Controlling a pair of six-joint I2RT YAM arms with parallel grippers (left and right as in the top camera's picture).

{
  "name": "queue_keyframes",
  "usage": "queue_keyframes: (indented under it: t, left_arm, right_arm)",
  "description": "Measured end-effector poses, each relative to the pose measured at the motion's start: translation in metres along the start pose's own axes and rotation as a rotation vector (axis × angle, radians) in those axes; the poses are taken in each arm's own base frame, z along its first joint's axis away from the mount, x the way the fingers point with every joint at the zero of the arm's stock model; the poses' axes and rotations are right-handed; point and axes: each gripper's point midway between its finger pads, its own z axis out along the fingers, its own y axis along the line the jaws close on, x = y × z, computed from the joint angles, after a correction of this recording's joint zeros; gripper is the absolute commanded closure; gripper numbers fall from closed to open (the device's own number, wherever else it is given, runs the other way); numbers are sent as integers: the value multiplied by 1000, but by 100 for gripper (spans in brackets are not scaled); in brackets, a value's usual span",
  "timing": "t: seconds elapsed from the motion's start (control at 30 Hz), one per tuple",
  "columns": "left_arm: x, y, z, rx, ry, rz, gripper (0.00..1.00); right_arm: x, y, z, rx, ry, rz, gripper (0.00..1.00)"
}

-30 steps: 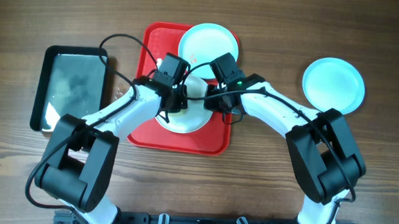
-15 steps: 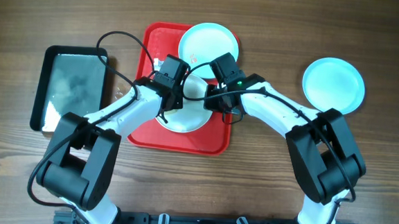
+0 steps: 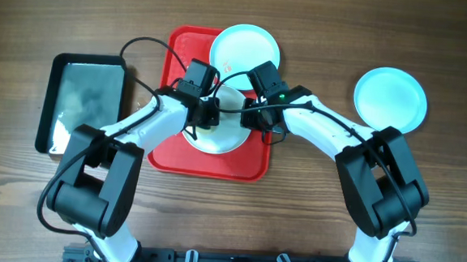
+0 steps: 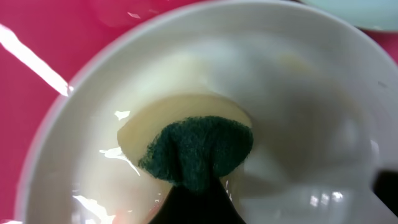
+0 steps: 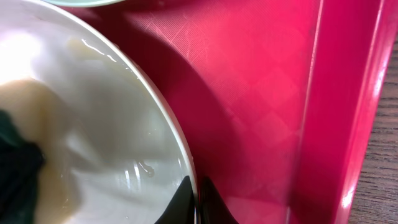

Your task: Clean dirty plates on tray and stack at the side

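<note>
The left gripper (image 4: 194, 200) was clamped on a green sponge (image 4: 199, 149) pressed into the whiter plate (image 4: 298, 112) on the red tray (image 5: 261, 93). The right gripper (image 5: 196, 200) pinched that plate's rim. Risk: hard scrubbing could twist the wet rim free, knocking the neighbouring plate (image 3: 245, 46).

White plate (image 4: 298, 93), lower rim beyond the left wrist view

White plate (image 3: 217, 143) — on red tray (image 3: 247, 166).

Two plates (image 3: 245, 46) on tray (image 3: 215, 164), third (image 3: 390, 98) beside.
</note>
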Motion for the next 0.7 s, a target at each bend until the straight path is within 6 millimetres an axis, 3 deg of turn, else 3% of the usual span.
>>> queue_keyframes:
  t: [0.3,0.7]
  left_arm:
    - [24,-18,-3,118,117,63,96]
    - [38,-9,-9,27,170,78,96]
  right_arm:
    - [0,0,0,0,0,-5,96]
    - [3,4,1,-13,12,-14,96]
